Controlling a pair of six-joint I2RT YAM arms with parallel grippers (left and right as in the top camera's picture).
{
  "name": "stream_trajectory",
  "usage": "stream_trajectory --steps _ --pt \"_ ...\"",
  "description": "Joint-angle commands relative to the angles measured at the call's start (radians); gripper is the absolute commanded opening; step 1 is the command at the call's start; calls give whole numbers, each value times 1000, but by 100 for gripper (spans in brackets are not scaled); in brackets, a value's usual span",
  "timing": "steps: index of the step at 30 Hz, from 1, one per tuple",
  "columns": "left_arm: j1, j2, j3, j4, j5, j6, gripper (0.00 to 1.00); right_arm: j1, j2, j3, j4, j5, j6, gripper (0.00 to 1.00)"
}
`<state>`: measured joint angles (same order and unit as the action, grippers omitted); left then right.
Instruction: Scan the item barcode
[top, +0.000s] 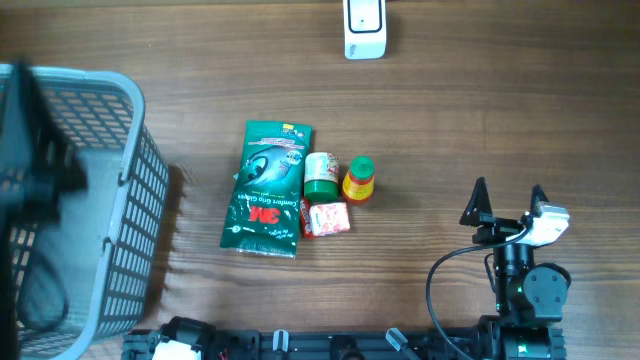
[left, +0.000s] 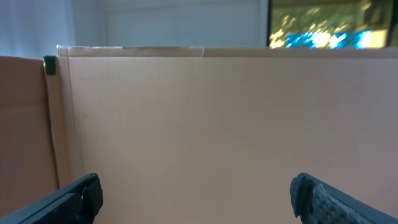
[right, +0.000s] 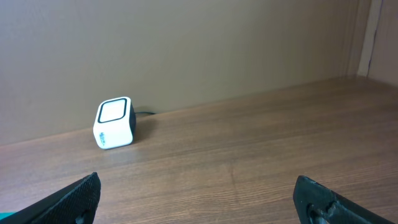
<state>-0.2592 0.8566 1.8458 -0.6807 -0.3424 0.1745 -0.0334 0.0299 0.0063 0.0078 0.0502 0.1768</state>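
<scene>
Left hand (left: 196, 190) is standing wide open, gripping nothing, facing a cardboard wall (left: 217, 124). Right hand (top: 508, 192) is also gaping fully and holding nothing, sitting at the tabletop (top: 480, 100) lower right and pointing toward the scanner (top: 365, 28) at the far edge. Lying mid-tabletop, well apart from the right hand: green packet (top: 267, 188), jar (top: 321, 175) just beside it, bottle (top: 359, 180) next to that, red pack (top: 327, 218) below the jar. Basket (top: 130, 220) is sitting at left.
</scene>
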Motion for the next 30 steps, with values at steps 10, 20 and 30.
stream_trajectory --steps 10,20,30 --pt "260 -338 -209 106 315 -86 100 6 19 0 18 -414 1045 100" --pt "473 -456 -209 102 344 -321 100 6 65 0 25 -616 1078 100" --pt "394 -691 -240 106 350 -331 100 6 67 111 -50 -805 775 99"
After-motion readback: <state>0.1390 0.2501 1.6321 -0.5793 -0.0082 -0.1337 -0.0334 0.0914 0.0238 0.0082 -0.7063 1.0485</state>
